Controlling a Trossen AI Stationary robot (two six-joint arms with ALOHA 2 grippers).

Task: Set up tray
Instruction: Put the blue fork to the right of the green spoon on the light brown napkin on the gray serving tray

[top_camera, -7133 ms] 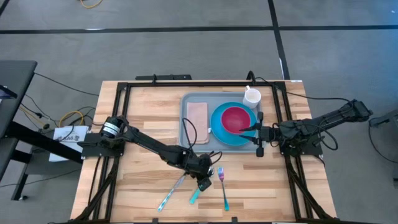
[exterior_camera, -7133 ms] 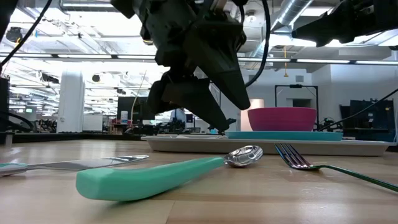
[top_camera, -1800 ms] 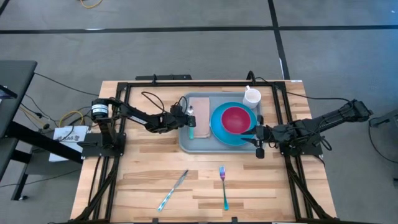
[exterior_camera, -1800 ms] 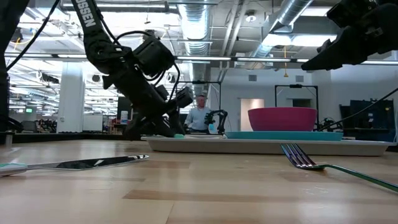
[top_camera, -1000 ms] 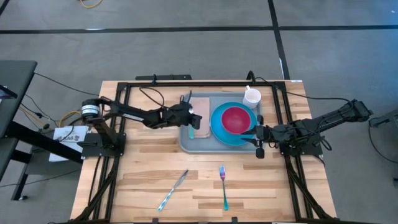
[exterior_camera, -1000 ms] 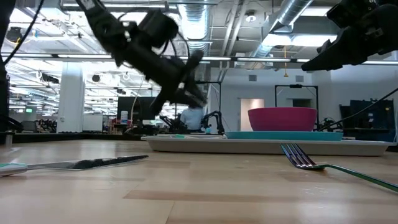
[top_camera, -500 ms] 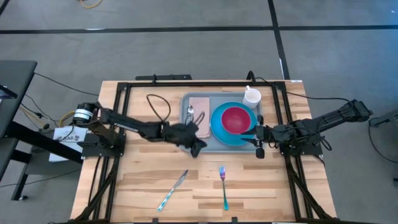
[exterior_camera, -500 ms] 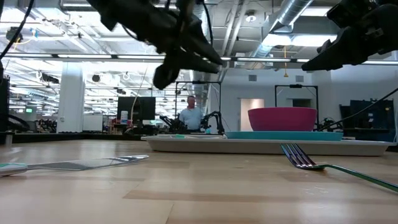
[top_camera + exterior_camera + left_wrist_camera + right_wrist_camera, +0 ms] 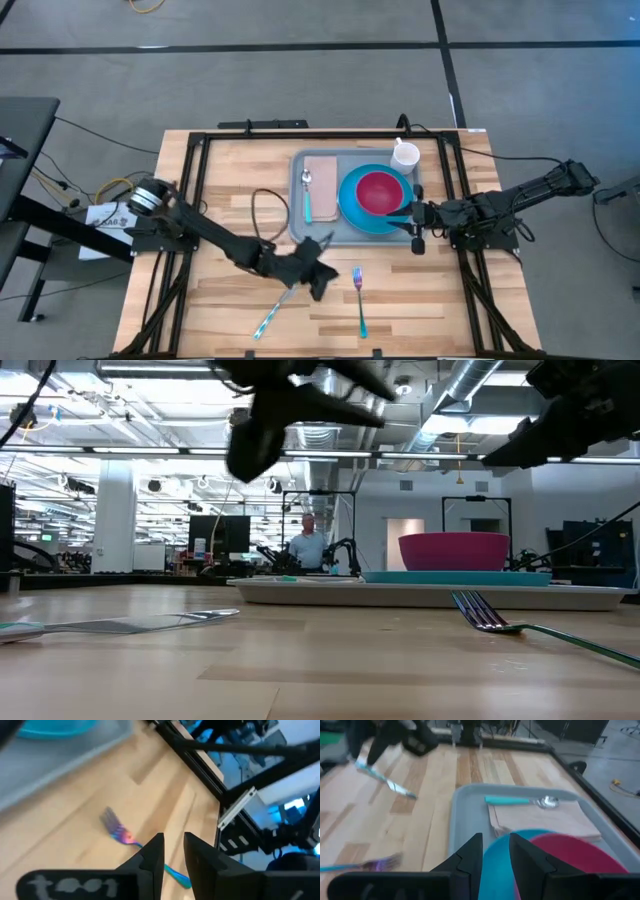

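From above, you see the tray [image 9: 296, 225] at upper centre of the table [image 9: 220, 200], carrying a tan napkin [image 9: 322, 185], a teal-handled spoon [image 9: 307, 198], a blue plate [image 9: 352, 215], a red bowl [image 9: 378, 191] and a white cup [image 9: 405, 156]. Your left gripper [image 9: 320, 268] hangs below the tray, between a knife [image 9: 275, 310] and a fork [image 9: 358, 298]. Your right gripper [image 9: 414, 213] waits at the tray's right edge.

At table height, the tray [image 9: 430, 595] sits right of centre, with a person [image 9: 305, 548] in the room behind.

In the left wrist view, the fingers [image 9: 154, 855] stand slightly apart, gripping nothing, above the fork [image 9: 125, 837].

In the right wrist view, the fingers [image 9: 470, 852] stand slightly parted and empty over the tray [image 9: 462, 817].
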